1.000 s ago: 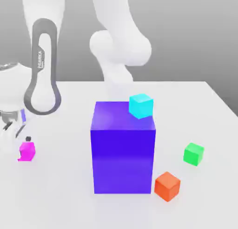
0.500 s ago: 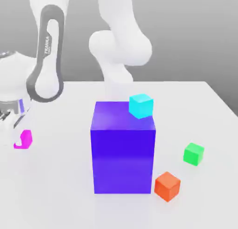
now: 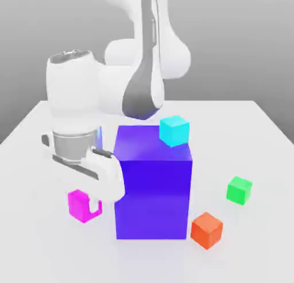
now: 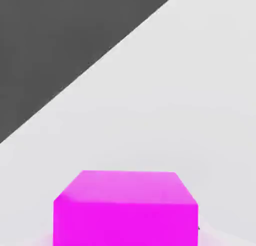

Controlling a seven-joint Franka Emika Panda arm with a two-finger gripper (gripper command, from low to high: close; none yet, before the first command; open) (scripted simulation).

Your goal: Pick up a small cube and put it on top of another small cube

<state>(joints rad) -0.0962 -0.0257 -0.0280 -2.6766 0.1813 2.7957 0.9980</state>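
Gripper status: we find it clamped on the small magenta-pink cube, with one white finger lying across the cube's side nearest the large purple block. In the hand view the pink cube sits close under the camera, with pale table beyond it. We judge the cube to be carried well clear of the table, at the exterior view's left of the purple block.

The bright green cube, which we take as the stacking target, rests on the table at the exterior view's right, well apart from the held cube. The purple block stands between the two.

Risks noted:
- A low, straight transfer would drive the gripper or the held cube into the purple block, which stands taller than the carrying height appears to be.
- The cyan cube on the block's top could be knocked off if the arm clears the block too narrowly.
- The orange cube lies near the green one; a careless descent could nudge either.
- An off-centre release would tip the pink cube off its small support.
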